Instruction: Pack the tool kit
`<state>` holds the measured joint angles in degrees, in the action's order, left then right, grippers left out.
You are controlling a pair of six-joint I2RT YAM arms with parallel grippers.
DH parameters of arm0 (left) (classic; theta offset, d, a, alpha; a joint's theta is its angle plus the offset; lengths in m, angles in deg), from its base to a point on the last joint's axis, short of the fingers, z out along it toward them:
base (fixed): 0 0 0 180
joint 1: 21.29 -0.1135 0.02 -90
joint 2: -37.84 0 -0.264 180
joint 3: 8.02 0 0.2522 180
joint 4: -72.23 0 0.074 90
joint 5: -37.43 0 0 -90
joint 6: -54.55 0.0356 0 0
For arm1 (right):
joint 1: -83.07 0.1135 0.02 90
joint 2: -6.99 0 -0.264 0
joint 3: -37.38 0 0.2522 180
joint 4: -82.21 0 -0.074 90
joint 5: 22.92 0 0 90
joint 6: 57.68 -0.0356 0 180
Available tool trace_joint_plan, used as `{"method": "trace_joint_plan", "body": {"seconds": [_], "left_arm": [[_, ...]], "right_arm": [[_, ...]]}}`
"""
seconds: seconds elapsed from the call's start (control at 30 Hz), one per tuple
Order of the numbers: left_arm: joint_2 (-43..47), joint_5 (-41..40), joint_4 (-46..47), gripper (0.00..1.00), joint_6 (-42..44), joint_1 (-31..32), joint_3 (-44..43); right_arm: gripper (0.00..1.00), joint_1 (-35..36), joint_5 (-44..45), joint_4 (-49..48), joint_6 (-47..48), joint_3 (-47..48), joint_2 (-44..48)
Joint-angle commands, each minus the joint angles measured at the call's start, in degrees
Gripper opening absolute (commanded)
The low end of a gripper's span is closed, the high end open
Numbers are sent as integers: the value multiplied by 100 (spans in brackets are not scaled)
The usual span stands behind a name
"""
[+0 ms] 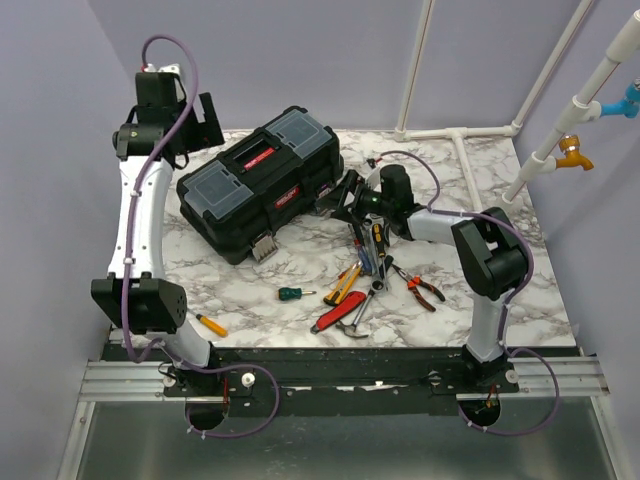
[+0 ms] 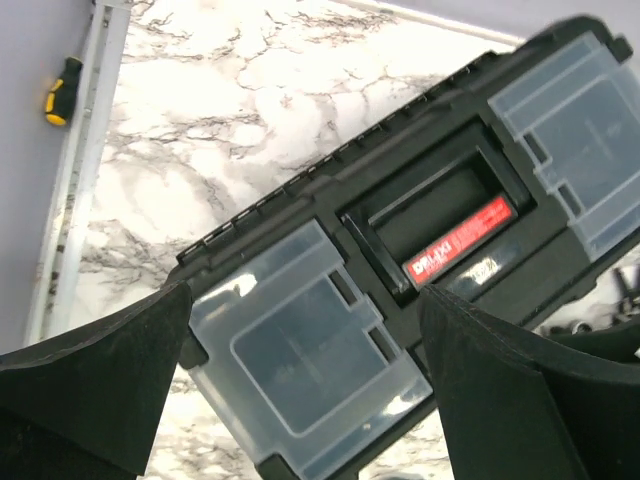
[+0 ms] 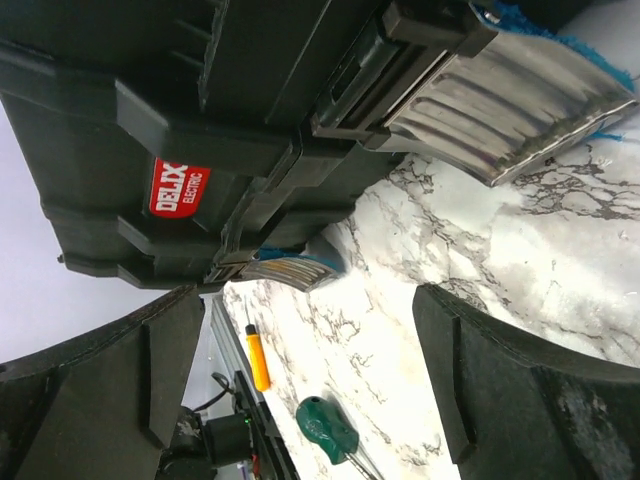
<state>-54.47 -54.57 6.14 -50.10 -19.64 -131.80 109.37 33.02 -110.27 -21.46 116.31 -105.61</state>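
Note:
The black toolbox point(image 1: 258, 188) lies slantwise at the table's back left, lid down, with its red handle label point(image 2: 458, 238) and two translucent lid compartments point(image 2: 300, 360). Both front latches point(image 3: 505, 100) hang flipped outward, showing shiny metal. My left gripper point(image 2: 300, 335) hovers open above the lid's left compartment, holding nothing; in the top view the left gripper point(image 1: 205, 122) is behind the box. My right gripper point(image 1: 340, 200) stands open and empty at the box's front right corner; in the wrist view the right gripper point(image 3: 305, 330) faces bare table below the latches. Loose hand tools point(image 1: 368, 272) lie in front.
A green-handled screwdriver point(image 1: 291, 294) and a yellow-handled one point(image 1: 210, 324) lie near the front edge. Red-handled pliers point(image 1: 425, 290) and a red-handled tool point(image 1: 335, 315) sit in the pile at centre right. White pipes point(image 1: 480, 130) border the table's back right.

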Motion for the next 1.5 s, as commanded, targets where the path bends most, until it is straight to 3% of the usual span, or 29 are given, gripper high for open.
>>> {"method": "trace_joint_plan", "body": {"seconds": [0.0,0.17,0.37,0.6,0.83,0.97,1.2,1.33,1.47], "left_arm": [[-683,1514,94,98,-433,-645,-462],[-1177,2283,437,99,-699,-1128,-311],[-1288,3408,1383,98,-1257,-1422,760],[-476,4124,3541,95,-2145,-922,3100],[455,3942,4545,95,-2489,7,4702],[735,3865,4908,95,-2780,354,5069],[1012,3769,5039,95,-2968,661,5012],[976,3569,4632,95,-2729,407,4605],[1096,3990,5643,95,-3388,-83,4812]], "right_arm": [[99,175,118,-758,-323,-183,251],[100,403,189,-1044,-494,-170,73],[100,504,273,-1339,-950,179,-338],[100,270,527,-308,-968,1380,-845],[100,-527,542,617,-705,1666,-772],[100,-730,343,1452,-149,2246,-765],[99,-544,1040,3887,1306,3783,-232],[95,-171,1605,5027,1807,4755,-232],[94,339,2849,6112,1859,5992,-563]]}}
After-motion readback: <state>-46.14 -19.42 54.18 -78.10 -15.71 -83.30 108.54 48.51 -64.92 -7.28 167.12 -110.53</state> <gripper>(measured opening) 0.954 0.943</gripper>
